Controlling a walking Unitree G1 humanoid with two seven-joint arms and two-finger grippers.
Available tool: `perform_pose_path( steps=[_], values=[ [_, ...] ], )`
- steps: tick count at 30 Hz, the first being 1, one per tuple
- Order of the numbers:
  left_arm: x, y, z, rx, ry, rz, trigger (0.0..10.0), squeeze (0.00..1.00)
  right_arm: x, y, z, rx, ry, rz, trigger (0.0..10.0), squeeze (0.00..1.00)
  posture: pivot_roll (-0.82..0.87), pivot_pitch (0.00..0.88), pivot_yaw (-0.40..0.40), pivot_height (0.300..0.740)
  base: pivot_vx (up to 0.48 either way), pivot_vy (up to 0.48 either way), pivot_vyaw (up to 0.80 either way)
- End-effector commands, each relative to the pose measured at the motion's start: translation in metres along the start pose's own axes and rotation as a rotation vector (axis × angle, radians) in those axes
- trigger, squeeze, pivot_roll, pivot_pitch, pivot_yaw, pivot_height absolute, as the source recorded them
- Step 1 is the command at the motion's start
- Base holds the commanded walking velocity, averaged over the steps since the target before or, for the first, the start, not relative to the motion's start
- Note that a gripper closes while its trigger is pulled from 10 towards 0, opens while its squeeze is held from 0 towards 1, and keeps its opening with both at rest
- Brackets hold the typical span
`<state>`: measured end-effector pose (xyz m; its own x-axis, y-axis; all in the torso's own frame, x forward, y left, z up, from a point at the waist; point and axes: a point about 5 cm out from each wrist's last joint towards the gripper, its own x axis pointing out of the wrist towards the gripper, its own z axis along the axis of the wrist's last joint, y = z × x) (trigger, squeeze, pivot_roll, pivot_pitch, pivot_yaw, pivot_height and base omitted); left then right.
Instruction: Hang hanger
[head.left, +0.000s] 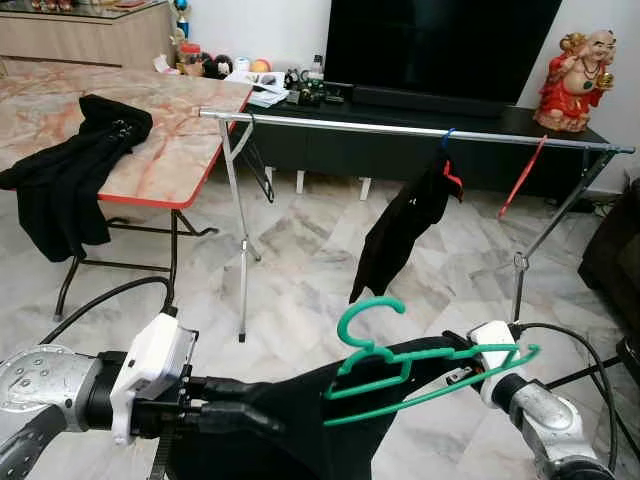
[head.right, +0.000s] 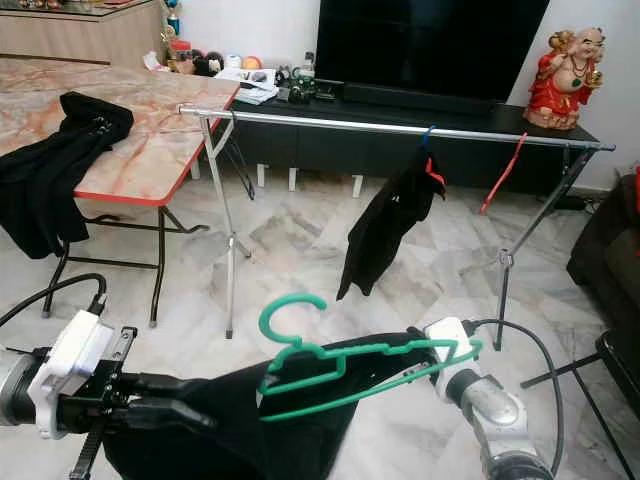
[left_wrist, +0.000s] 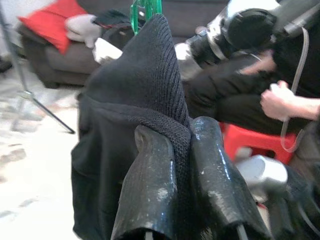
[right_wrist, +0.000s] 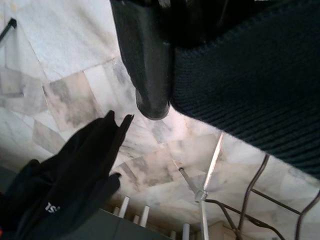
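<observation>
Left gripper (head.left: 265, 418), at the lower left of the head view, has its two black fingers (left_wrist: 150, 190) pinched tight on a fold of the black knit garment (head.left: 300, 425) that sags across the bottom of the frame. Right gripper (head.left: 462, 372), lower right, reaches in from the other side at the end of the green hanger (head.left: 420, 365); one dark finger (right_wrist: 147, 65) lies against the knit, but whether that claw is closed on anything cannot be told. That hanger sits in the garment's top edge, hook up, low in the centre of the frame and well short of the rail.

Beyond, across the marble floor (head.left: 300, 270), a silver drying rail (head.left: 400, 130) spans the upper middle. From it hang a black garment (head.left: 400, 230) and, further right, a red hanger (head.left: 522, 178). Upper left, a marble-topped table (head.left: 180, 130) carries another black cloth (head.left: 70, 170). Farthest back, a dark television (head.left: 440, 45) tops the frame.
</observation>
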<state>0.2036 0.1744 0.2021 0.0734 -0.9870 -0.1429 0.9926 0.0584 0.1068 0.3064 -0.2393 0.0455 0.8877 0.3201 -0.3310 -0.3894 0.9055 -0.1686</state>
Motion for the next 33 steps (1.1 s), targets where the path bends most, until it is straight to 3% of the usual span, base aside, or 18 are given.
perform_pose_path(
  steps=[1, 3, 4, 5, 6, 8, 9, 10, 11, 12, 17, 22, 26, 28, 29, 32, 33],
  values=[
    [-0.005, 0.004, 0.012, 0.066, -0.039, 0.032, 10.0, 0.00, -0.012, -0.015, -0.012, 0.070, 0.041, -0.119, 0.0, 0.00, 0.15, 0.000, -0.101, 0.740, 0.000, 0.000, 0.00],
    [-0.004, 0.004, 0.012, 0.060, -0.053, 0.041, 10.0, 0.00, -0.012, -0.014, -0.014, 0.078, 0.044, -0.120, 0.0, 0.00, 0.15, 0.000, -0.101, 0.740, 0.000, 0.000, 0.00],
    [-0.002, 0.005, 0.012, 0.054, -0.075, 0.054, 10.0, 0.00, -0.012, -0.011, -0.016, 0.086, 0.054, -0.115, 4.7, 0.00, 0.15, 0.000, -0.102, 0.740, 0.000, 0.000, 0.00],
    [-0.001, 0.005, 0.012, 0.052, -0.086, 0.060, 10.0, 0.00, -0.012, -0.009, -0.018, 0.089, 0.059, -0.111, 4.7, 0.00, 0.15, 0.000, -0.102, 0.740, 0.000, 0.000, 0.00],
    [0.000, 0.005, 0.012, 0.050, -0.093, 0.064, 10.0, 0.00, -0.012, -0.008, -0.019, 0.092, 0.063, -0.109, 9.9, 0.00, 0.15, 0.000, -0.102, 0.740, 0.000, 0.000, 0.00],
    [0.004, 0.006, 0.012, 0.043, -0.122, 0.091, 10.0, 0.00, -0.012, -0.004, -0.024, 0.099, 0.095, -0.103, 10.0, 0.00, 0.15, 0.000, -0.102, 0.740, 0.000, 0.000, 0.00],
    [0.007, 0.008, 0.012, 0.040, -0.140, 0.116, 10.0, 0.00, -0.011, 0.000, -0.028, 0.108, 0.110, -0.092, 10.0, 0.36, 0.15, 0.000, -0.102, 0.740, 0.000, 0.000, 0.00],
    [0.013, 0.012, 0.011, 0.036, -0.170, 0.161, 10.0, 0.00, -0.011, 0.007, -0.034, 0.116, 0.150, -0.060, 10.0, 0.88, 0.15, 0.000, -0.103, 0.740, 0.000, 0.000, 0.00],
    [0.014, 0.013, 0.010, 0.035, -0.176, 0.171, 10.0, 0.00, -0.011, 0.009, -0.035, 0.116, 0.159, -0.052, 10.0, 0.88, 0.15, 0.000, -0.103, 0.740, 0.000, 0.000, 0.00],
    [0.019, 0.015, 0.007, 0.033, -0.179, 0.203, 10.0, 0.00, -0.011, 0.019, -0.041, 0.112, 0.186, 0.012, 10.0, 1.00, 0.15, 0.000, -0.103, 0.740, 0.000, 0.000, 0.00],
    [0.034, 0.019, -0.002, 0.018, -0.178, 0.255, 10.0, 0.00, -0.012, 0.047, -0.054, 0.101, 0.240, 0.224, 10.0, 1.00, 0.14, 0.000, -0.099, 0.740, 0.000, 0.000, 0.00],
    [0.044, 0.026, -0.002, 0.007, -0.205, 0.320, 10.0, 0.00, -0.017, 0.062, -0.063, 0.093, 0.285, 0.357, 10.0, 1.00, 0.14, 0.000, -0.095, 0.740, 0.000, 0.000, 0.00],
    [0.047, 0.027, -0.006, -0.001, -0.189, 0.327, 10.0, 0.00, -0.016, 0.059, -0.062, 0.087, 0.285, 0.315, 10.0, 1.00, 0.14, 0.000, -0.093, 0.740, 0.000, 0.000, 0.00],
    [0.052, 0.020, -0.016, -0.009, -0.125, 0.297, 10.0, 0.00, -0.012, 0.048, -0.057, 0.100, 0.250, 0.169, 10.0, 1.00, 0.13, 0.000, -0.092, 0.740, 0.000, 0.000, 0.00],
    [0.053, 0.018, -0.023, -0.018, -0.072, 0.287, 10.0, 0.00, -0.010, 0.043, -0.053, 0.209, 0.215, 0.100, 10.0, 1.00, 0.13, 0.000, -0.092, 0.740, 0.000, 0.000, 0.00],
    [0.053, 0.015, -0.034, -0.008, 0.006, 0.282, 10.0, 0.00, -0.006, 0.040, -0.048, 0.385, 0.153, 0.052, 10.0, 1.00, 0.14, 0.000, -0.086, 0.740, 0.000, 0.000, 0.00],
    [0.052, 0.015, -0.035, -0.011, 0.012, 0.286, 10.0, 0.00, -0.006, 0.041, -0.048, 0.406, 0.153, 0.052, 10.0, 1.00, 0.14, 0.000, -0.086, 0.740, 0.000, 0.000, 0.00]
  ],
)
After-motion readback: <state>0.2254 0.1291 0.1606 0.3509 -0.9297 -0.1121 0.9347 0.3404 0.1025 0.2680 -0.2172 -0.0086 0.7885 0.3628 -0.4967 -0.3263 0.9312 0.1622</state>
